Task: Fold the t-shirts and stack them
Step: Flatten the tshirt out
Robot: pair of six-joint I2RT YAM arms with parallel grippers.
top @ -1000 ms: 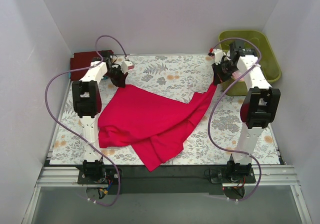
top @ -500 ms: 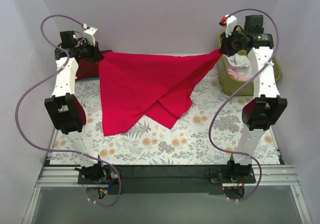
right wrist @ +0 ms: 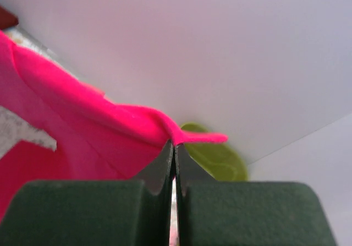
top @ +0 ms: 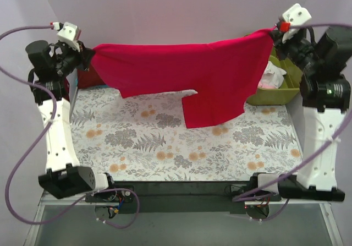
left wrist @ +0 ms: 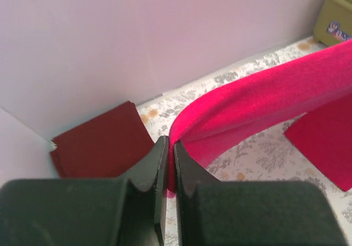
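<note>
A bright crimson t-shirt (top: 187,72) hangs stretched in the air between both arms, high above the floral cloth, its lower part drooping at the right of middle. My left gripper (top: 88,56) is shut on its left end (left wrist: 231,114), the cloth pinched between the jaws. My right gripper (top: 273,32) is shut on the right end (right wrist: 110,125). A folded dark maroon t-shirt (left wrist: 102,141) lies at the back left corner, mostly hidden behind the left arm in the top view. White and pale pink cloth (top: 270,78) sits in the green tub.
The olive-green tub (top: 289,89) stands at the back right beside the right arm. The floral table cloth (top: 165,147) covers the table under the hanging shirt. White walls close in the back and both sides.
Both arms have risen and spread apart, lifting the crimson t-shirt off the table until it hangs stretched between them. Both grippers stayed shut on it.
</note>
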